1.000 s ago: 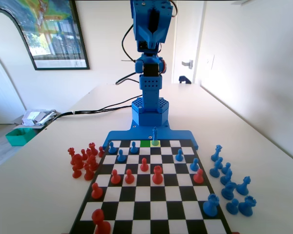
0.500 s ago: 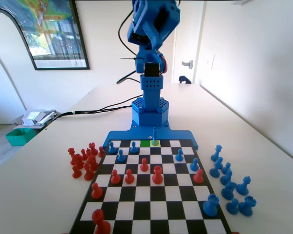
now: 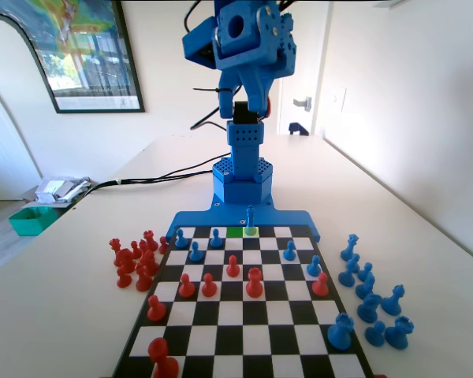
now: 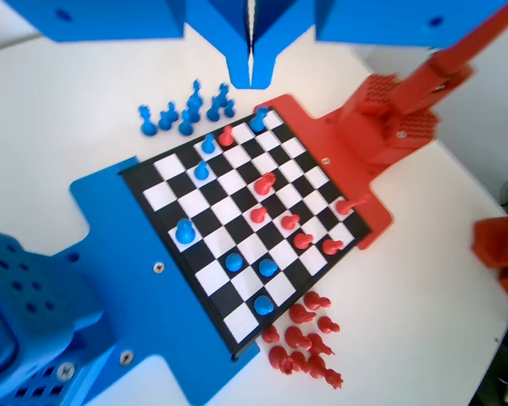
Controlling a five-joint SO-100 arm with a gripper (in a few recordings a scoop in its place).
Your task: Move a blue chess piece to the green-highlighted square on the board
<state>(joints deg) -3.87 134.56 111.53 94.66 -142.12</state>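
One slip is likely: the gripper [image 4: 251,72], jaws together high above the board [image 3: 244,315], must open and descend on the blue chess piece [image 3: 251,218] at centre frame, beside the green-highlighted square [image 3: 235,231], without toppling it

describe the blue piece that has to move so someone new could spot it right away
In the fixed view, find the board and follow it to the row nearest the blue arm's base. The blue chess piece stands there on the pale yellow-green square, right of the green-highlighted square. It is slim, pointed, taller than the round-headed pawns.
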